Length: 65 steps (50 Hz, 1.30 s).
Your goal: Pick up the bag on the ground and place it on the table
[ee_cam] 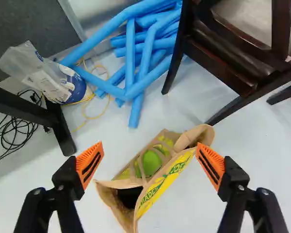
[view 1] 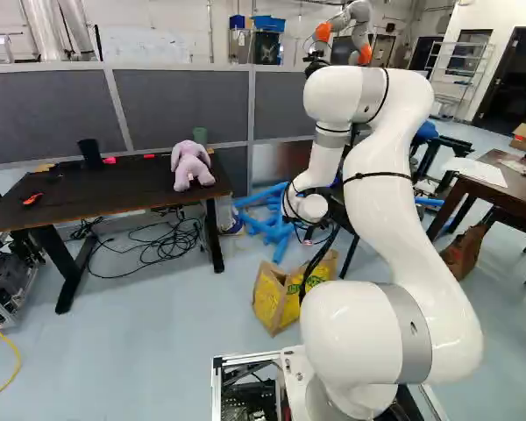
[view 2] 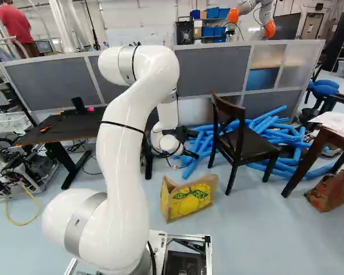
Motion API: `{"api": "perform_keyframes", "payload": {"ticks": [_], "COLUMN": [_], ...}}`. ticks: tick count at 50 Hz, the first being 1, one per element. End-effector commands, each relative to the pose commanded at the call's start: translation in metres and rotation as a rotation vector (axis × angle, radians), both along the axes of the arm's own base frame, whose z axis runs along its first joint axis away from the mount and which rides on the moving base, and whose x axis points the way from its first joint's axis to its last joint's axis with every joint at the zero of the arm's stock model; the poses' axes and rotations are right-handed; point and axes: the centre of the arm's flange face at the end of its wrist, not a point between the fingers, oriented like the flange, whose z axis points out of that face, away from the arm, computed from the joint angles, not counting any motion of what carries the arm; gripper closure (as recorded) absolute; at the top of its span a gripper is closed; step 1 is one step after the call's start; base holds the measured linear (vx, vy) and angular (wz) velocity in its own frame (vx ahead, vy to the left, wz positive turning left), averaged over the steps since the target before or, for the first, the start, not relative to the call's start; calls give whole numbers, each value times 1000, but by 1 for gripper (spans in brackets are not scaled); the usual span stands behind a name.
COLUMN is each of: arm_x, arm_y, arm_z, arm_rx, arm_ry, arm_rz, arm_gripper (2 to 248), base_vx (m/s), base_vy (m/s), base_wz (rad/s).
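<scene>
My gripper point(view 2: 187, 153) hangs above the floor, behind the paper bag point(view 2: 189, 199) in the right base view. This brown and yellow bag, also seen in the left base view point(view 1: 280, 296), stands on the floor with its top open. In the wrist view, the gripper point(ee_cam: 150, 156) is open, its orange pads wide apart; the bag point(ee_cam: 167, 182) shows between and below the fingers, not gripped, with a green item and handles at its mouth. A dark table point(view 1: 79, 191) stands at the left of the left base view.
The dark table holds a purple plush toy point(view 1: 191, 164) and cups. Blue foam tubes point(view 2: 275, 134) and a dark chair point(view 2: 241, 140) stand beyond the bag. At the right are a brown table point(view 1: 495, 180) and another paper bag point(view 2: 331, 192). Another robot point(view 2: 264, 17) is behind the partition.
</scene>
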Motion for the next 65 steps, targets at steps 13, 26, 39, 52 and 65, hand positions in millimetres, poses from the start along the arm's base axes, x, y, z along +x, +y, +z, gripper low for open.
{"api": "perform_keyframes", "payload": {"ticks": [13,26,39,52,65], "arm_x": [10,18,25,31,37], "arm_y": [-5,-11,-16,-23,-29], "arm_z": [-21,-43,-64,-86,-108], "arm_rx": [14,29,45,62,80], "arm_ry": [38,78,121,164,206], "arm_rz": [-17,-29,-37,-48,-57], "arm_gripper": [3,3,3,3,3], "base_vx": [0,0,0,0,0], "base_vy": [0,0,0,0,0], "base_wz": [0,0,0,0,0]}}
